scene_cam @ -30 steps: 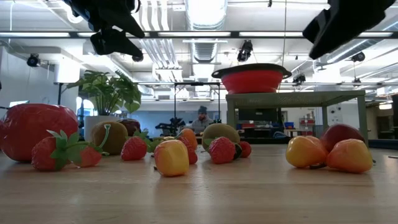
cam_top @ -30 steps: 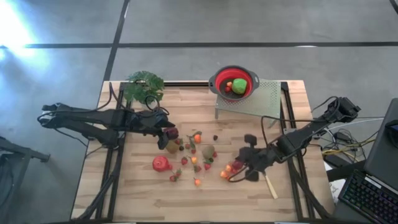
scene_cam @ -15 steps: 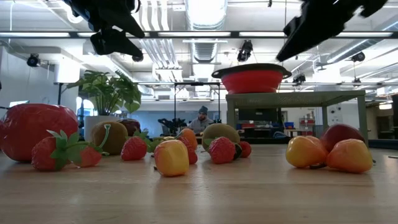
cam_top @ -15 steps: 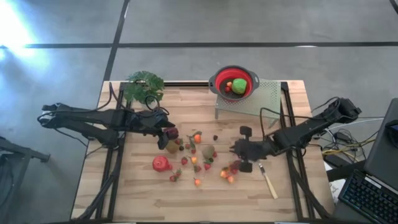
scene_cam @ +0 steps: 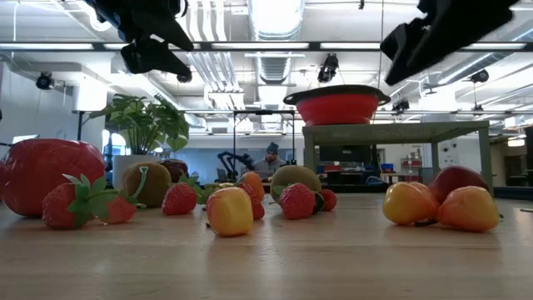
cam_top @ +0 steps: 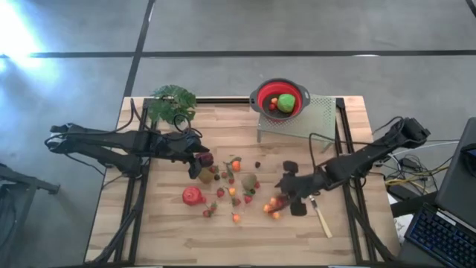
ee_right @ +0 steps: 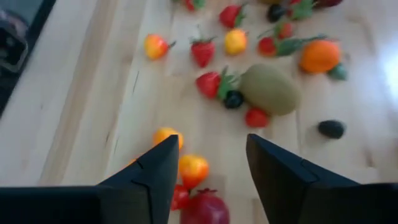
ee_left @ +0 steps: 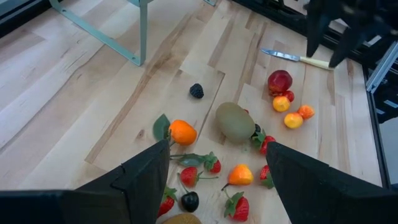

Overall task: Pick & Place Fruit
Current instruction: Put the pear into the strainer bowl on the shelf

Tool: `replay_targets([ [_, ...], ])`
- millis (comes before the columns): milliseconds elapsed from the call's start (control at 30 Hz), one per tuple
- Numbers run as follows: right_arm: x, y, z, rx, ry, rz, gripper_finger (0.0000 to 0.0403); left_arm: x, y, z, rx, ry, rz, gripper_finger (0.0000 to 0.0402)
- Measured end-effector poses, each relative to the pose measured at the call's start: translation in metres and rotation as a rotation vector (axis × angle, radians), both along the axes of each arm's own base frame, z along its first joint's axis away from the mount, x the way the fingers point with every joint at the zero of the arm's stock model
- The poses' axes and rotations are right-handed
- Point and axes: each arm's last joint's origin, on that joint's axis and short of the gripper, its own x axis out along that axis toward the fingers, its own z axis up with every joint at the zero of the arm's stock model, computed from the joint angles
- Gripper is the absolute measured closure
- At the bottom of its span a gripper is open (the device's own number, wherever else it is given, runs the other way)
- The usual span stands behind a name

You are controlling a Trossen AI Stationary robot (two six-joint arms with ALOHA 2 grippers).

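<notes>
Many small toy fruits lie loose on the wooden table: a big magenta-red one (cam_top: 193,196), a kiwi (cam_top: 249,181), an orange (cam_top: 236,164), strawberries and berries. My right gripper (cam_top: 286,187) hangs open above a cluster of yellow-orange fruits (ee_right: 193,169) and a dark red one (ee_right: 205,210), touching none. My left gripper (cam_top: 201,158) waits open in the air at the spread's left end, above a dark red fruit (cam_top: 207,158), with nothing between its fingers (ee_left: 146,177).
A red colander (cam_top: 280,99) holding a green and a red fruit stands on a pale perforated rack (cam_top: 312,119) at the far edge. A potted plant (cam_top: 172,101) is at the far left. A pale-handled knife (cam_top: 322,219) lies right of the cluster.
My right gripper has swung a little toward the table's far edge and then come part of the way back, rolling about its wrist, staying above the cluster. No fruit has moved.
</notes>
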Motion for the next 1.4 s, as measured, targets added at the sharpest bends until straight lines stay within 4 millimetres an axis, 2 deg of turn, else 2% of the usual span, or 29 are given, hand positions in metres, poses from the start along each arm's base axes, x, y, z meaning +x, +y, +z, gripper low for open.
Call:
replay_targets([
  [200,0.009,0.018,-0.025,-0.034,0.079,0.036,0.0188,0.000,0.000,0.000,0.000,0.000,0.000,0.0128],
  [333,0.015,0.021,-0.035,-0.028,0.095,0.019,0.0182,0.000,0.000,0.000,0.000,0.000,0.000,0.0128],
  [767,0.026,0.025,-0.068,-0.076,0.178,-0.005,0.0204,0.000,0.000,0.000,0.000,-0.001,0.001,0.0128],
  [1033,0.033,0.020,-0.091,-0.106,0.245,-0.038,0.0208,0.000,0.000,0.000,0.000,0.000,0.000,0.0128],
  [1233,0.036,0.016,-0.098,-0.117,0.267,-0.055,0.0205,0.000,0.000,0.000,0.000,0.000,0.000,0.0128],
  [1400,0.036,0.016,-0.096,-0.115,0.260,-0.052,0.0230,0.000,0.000,0.000,0.000,0.000,0.000,0.0128],
])
